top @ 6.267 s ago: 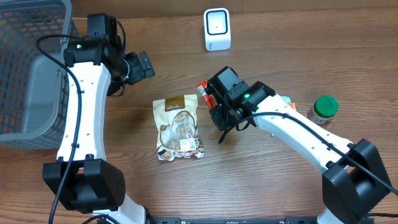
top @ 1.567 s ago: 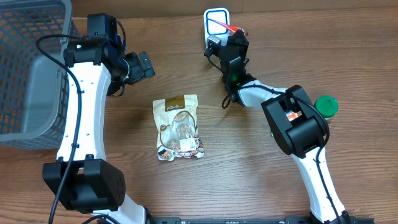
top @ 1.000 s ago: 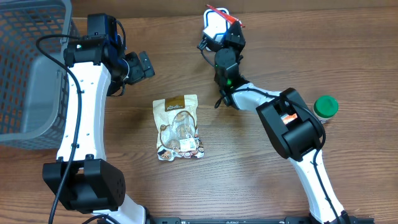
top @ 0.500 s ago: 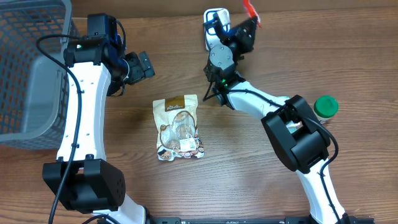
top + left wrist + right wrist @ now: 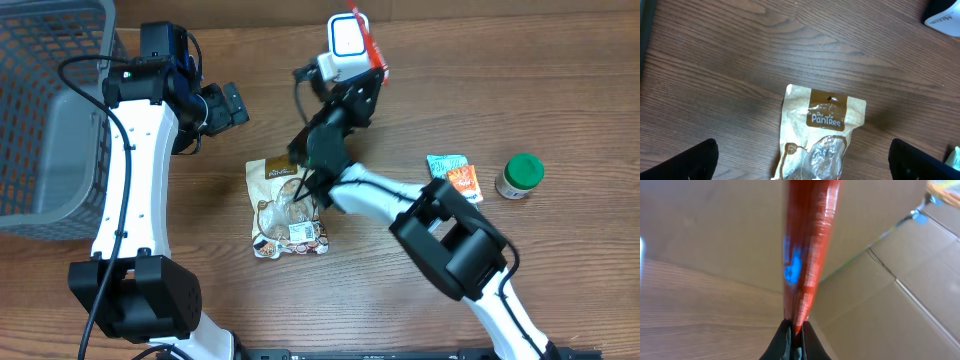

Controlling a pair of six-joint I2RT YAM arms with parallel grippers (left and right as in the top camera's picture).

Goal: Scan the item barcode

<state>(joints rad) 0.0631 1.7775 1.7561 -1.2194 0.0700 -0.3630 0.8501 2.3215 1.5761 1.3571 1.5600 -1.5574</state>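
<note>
Take the wooden bench (image 5: pixel 560 80) as the work surface, with a grey mesh basket (image 5: pixel 60 40) at its far left. Note the left tool (image 5: pixel 232 104) spread fully wide and grasping nothing, parked near the basket and looking down on a brown snack pouch (image 5: pixel 288 205) lying flat mid-bench. Locate the white scanner (image 5: pixel 345 40) standing at the far edge. Disregard the green-lidded jar (image 5: pixel 520 175) and the two small sachets (image 5: pixel 455 175) just beside it on the left, well apart from the scanner. Find the right tool (image 5: pixel 794 340) clenched on a thin red packet (image 5: pixel 807 250), pinched at one end between the fingertips, raised off the bench and held just beside the scanner's right side in the overhead view. Judge pick-up and presentation as done from this pose. Do not count the scan as confirmed: packet blurred and edge-on in the wrist view, barcode side impossible to tell, no scanner signal legible. Expect the remaining work to be turning the printed face toward the scanner window until read, then setting the packet down.
</note>
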